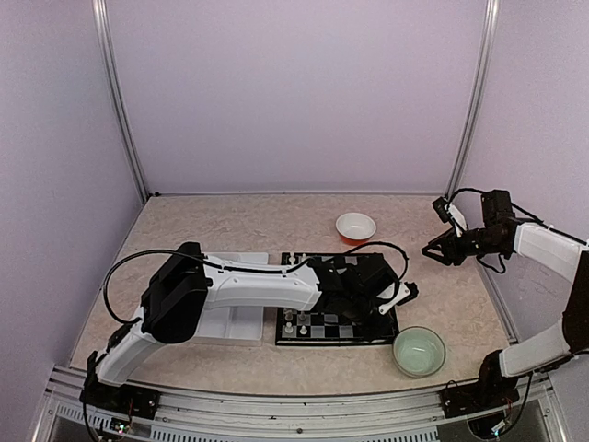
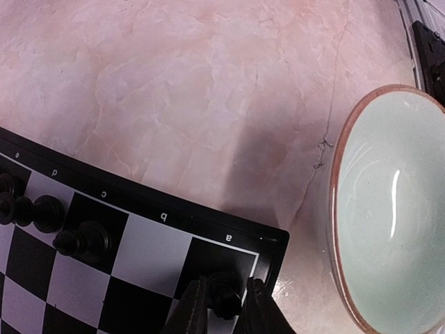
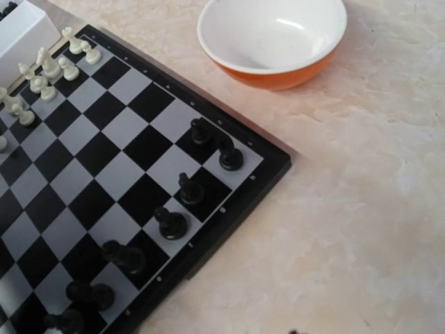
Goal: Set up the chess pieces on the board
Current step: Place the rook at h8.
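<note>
The board (image 1: 287,341) lies mid-table. My left gripper (image 1: 385,311) reaches over its near right end. In the left wrist view the board (image 2: 139,250) shows its corner square "a", where a black chess piece (image 2: 228,287) stands. My left gripper (image 2: 224,298) flanks that piece, its fingers a sliver apart from it. More black pieces (image 2: 83,240) stand along the same edge. In the right wrist view black pieces (image 3: 189,191) line one board (image 3: 104,160) edge and white pieces (image 3: 49,69) crowd the far side. My right gripper (image 1: 438,247) hovers open and empty to the right of the board.
A pale green bowl (image 1: 419,351) sits just off the board's near right corner, its rim (image 2: 334,209) close to my left fingers. An orange bowl (image 1: 355,227) stands behind the board. A white tray (image 1: 235,322) lies left of the board under my left arm.
</note>
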`<action>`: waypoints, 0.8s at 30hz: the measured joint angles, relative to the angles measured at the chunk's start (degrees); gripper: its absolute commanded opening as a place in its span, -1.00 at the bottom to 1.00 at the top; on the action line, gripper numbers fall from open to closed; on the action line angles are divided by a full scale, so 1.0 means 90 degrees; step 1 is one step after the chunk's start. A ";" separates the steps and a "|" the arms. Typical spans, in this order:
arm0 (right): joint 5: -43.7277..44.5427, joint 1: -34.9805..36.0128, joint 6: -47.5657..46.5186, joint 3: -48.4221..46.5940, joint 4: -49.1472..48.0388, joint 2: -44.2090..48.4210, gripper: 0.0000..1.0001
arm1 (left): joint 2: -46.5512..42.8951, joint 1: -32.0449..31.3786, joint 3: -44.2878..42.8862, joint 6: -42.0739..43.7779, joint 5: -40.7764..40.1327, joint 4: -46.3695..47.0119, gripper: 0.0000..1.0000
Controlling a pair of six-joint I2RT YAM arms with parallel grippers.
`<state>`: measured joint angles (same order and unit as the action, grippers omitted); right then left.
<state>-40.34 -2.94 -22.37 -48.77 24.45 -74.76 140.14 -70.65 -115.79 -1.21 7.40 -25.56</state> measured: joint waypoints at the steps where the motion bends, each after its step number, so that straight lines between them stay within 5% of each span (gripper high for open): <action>1: -0.0007 0.0000 0.0000 0.0000 0.0000 0.0000 -0.20 | 0.0007 -0.0002 0.0000 0.0002 -0.0005 -0.0002 -0.47; 14: -0.0114 0.0000 -0.0002 0.0000 -0.0002 0.0000 -0.19 | -0.0231 -0.0039 0.0466 -0.0039 -0.0393 0.0066 -0.15; 24: -0.0272 0.0000 -0.0012 0.0000 0.0000 0.0000 -0.19 | -0.3106 -0.0007 0.2854 0.0007 -0.1248 -0.0211 -0.11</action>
<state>-42.78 -2.94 -22.48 -48.77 24.45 -74.76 112.18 -70.72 -90.11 -1.15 -3.84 -27.46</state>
